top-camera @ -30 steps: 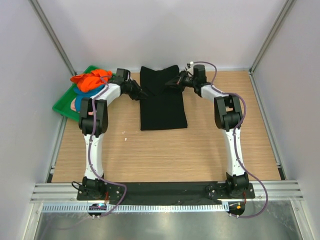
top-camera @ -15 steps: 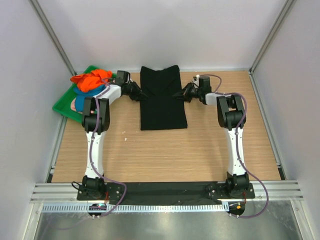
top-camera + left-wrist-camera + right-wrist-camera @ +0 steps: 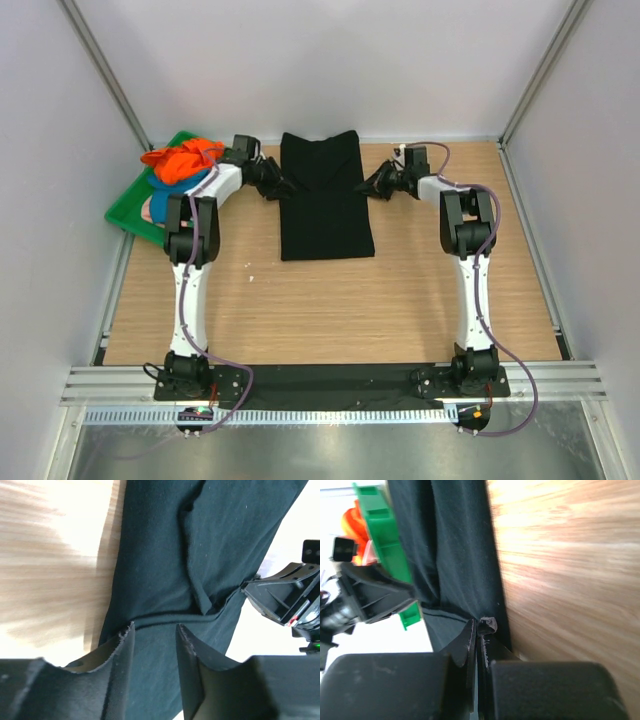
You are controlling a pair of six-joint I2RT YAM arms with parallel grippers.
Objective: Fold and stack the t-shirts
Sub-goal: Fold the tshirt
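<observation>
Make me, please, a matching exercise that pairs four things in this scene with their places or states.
Things:
1. black t-shirt
2. orange t-shirt
3. left end effector
4. right end effector

Places or states:
A. heaped on the green tray
B. shut on the black t-shirt's edge
C. lying flat on the table
D. open, over black cloth

Pairs: 1-C, 2-A, 3-D, 4-B

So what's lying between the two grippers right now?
The black t-shirt, folded into a narrow strip, fills the stretch between the left gripper and right gripper; the top view shows it.
</observation>
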